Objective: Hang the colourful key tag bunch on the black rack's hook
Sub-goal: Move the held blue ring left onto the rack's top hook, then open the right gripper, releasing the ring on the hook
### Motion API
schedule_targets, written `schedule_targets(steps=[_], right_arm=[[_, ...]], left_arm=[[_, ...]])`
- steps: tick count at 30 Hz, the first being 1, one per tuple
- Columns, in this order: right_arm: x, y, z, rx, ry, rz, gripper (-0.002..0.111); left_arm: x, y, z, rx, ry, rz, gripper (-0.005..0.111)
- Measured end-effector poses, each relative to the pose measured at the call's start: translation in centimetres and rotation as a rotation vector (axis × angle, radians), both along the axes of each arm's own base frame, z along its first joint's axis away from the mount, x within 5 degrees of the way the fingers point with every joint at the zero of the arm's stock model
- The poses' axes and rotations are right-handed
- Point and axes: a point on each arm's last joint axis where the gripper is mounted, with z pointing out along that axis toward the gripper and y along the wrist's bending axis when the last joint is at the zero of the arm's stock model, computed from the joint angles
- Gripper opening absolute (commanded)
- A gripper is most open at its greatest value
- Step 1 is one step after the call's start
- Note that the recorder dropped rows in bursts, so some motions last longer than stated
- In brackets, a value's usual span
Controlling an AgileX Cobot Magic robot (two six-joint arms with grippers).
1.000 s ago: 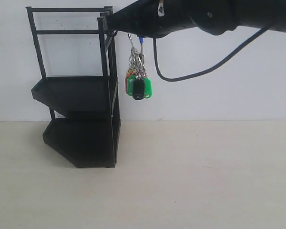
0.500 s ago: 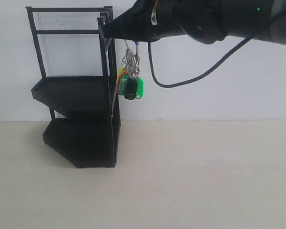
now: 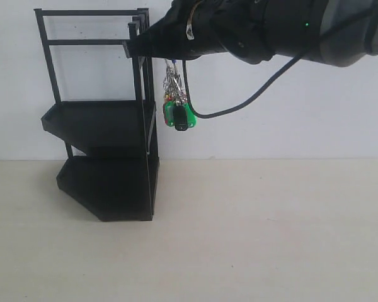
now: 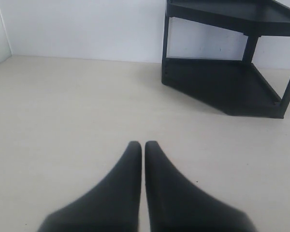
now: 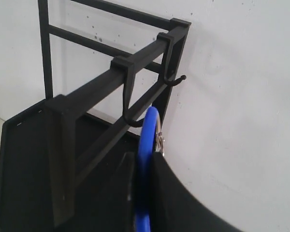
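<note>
Since the colourful key tag bunch (image 3: 178, 113) looks light and floppy, right fingers (image 5: 176, 198) pinch its blue loop (image 5: 147, 140); left fingers (image 4: 130, 164) sit closed, empty.

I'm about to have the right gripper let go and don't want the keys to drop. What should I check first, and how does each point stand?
1. Right gripper shut on the blue loop: ok.
2. Loop threaded over the nearer hook: cannot tell. Its top sits right at the hook's tip.
3. Colourful key tag bunch hangs free beside the black rack, clear of the trays: ok.
4. Rack upright on the table: ok.
5. Left gripper shut, low over the table, away from the rack: ok.
</note>
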Motion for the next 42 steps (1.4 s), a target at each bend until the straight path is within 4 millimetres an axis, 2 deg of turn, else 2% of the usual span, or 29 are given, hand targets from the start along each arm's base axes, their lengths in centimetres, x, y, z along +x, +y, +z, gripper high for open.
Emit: schedule_targets(steps=[3,21,24,28,30,37,39,41,42], right_arm=[[0.5,0.3,0.1,0.004,-0.007,-0.007,0.000],[-0.5,1.7,0.2,-0.007,0.014,0.006,0.001],[-0.6,1.7,0.2,-0.006,0.020,0.004,0.011],[-0.5,1.7,0.2,-0.008,0.023,0.002,0.038],[-0.5,1.7,0.2,-0.007,0.022,0.002,0.042],[-1.1,0.4,0.7,-0.047,0.082,-0.078,0.040],[-1.5,-0.4,1.3,-0.066,0.109,-0.122,0.026],[-2.1,-1.3,2.1,-0.084,0.131,-0.161,0.000],[-2.3,-1.6,2.4,-0.095,0.138,-0.173,0.000]], left_arm=[[0.0,0.0,0.0,0.000,0.000,0.000,0.004],[0.0,0.0,0.0,0.000,0.000,0.000,0.004],[0.0,0.0,0.0,0.000,0.000,0.000,0.004],[0.0,0.0,0.0,0.000,0.000,0.000,0.004],[0.0,0.0,0.0,0.000,0.000,0.000,0.004],[0.0,0.0,0.0,0.000,0.000,0.000,0.004],[0.0,0.0,0.0,0.000,0.000,0.000,0.004],[0.0,0.0,0.0,0.000,0.000,0.000,0.004],[0.0,0.0,0.0,0.000,0.000,0.000,0.004]])
